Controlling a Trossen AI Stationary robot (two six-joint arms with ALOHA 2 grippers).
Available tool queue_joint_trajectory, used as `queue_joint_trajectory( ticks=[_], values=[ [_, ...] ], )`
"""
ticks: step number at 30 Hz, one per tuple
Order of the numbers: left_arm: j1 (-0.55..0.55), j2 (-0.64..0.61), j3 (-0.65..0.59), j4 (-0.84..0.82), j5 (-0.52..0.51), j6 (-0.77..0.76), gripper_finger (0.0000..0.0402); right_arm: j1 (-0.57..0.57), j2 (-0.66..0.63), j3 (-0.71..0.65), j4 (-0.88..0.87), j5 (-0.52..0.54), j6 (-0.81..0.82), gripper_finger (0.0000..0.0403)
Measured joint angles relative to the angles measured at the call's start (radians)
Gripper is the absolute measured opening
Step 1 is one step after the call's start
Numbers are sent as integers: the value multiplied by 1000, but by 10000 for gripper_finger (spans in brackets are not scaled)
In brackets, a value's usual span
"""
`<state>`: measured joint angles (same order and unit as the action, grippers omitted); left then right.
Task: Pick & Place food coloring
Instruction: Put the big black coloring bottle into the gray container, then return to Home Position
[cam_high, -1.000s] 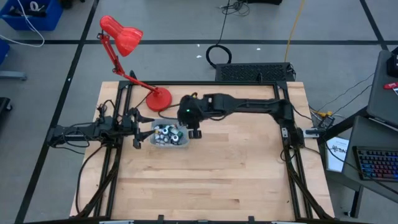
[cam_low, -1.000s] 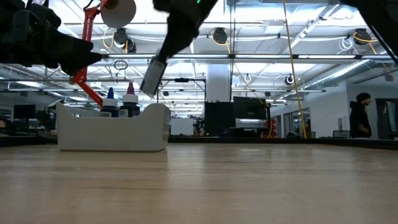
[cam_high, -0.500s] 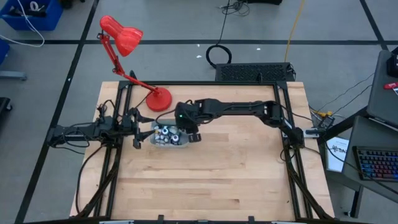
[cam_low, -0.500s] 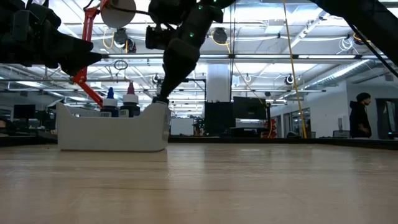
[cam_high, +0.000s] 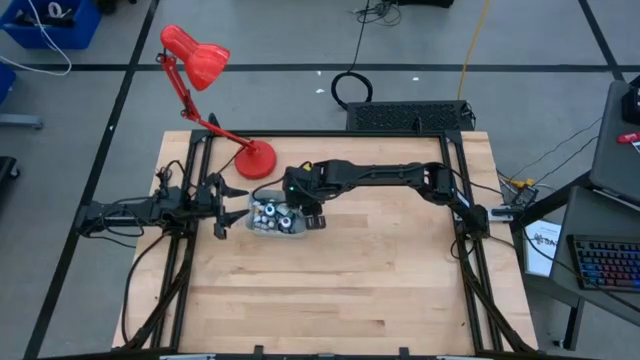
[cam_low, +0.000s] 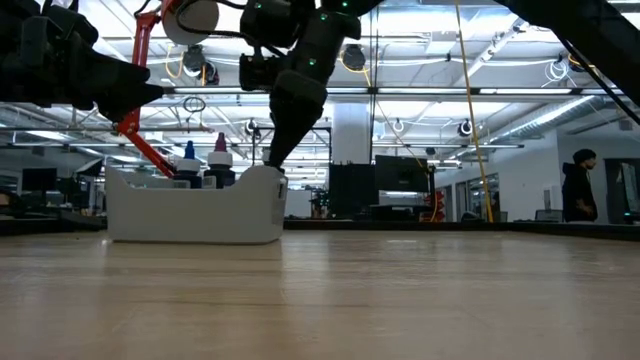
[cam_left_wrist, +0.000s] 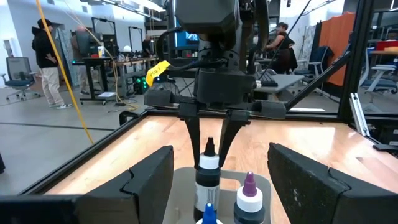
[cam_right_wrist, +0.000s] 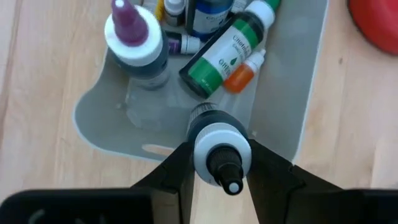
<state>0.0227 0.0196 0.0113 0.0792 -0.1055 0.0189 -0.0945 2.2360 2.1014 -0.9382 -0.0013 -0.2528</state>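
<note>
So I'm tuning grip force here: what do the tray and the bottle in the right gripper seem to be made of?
The tray looks like opaque grey plastic with a smooth, slightly frosted finish; the wood shows through its handle slot. The bottle held by the right gripper looks like plastic too: a glossy dark body, a matte white collar and a black nozzle. How stiff it is, I cannot tell.

The high view looks down at a slant on the whole table (cam_high: 330, 270). The low view sits at tabletop height, facing the room. Both wrist views sit close, from opposite sides, sharing the tray (cam_left_wrist: 180, 180) of food coloring (cam_right_wrist: 224, 53).
</note>
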Motion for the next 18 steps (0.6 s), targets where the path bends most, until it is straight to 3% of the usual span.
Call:
queue_joint_trajectory(
  ticks=[3, 12, 18],
  values=[
    [0, 0, 0, 0, 0, 0, 257, 0, 0, 0, -27, -2, 28, 110],
    [0, 0, 0, 0, 0, 0, 257, 19, 0, -14, 77, 0, 76, 236],
    [0, 0, 0, 0, 0, 0, 257, 32, -24, -14, 75, 17, 96, 255]
  ],
)
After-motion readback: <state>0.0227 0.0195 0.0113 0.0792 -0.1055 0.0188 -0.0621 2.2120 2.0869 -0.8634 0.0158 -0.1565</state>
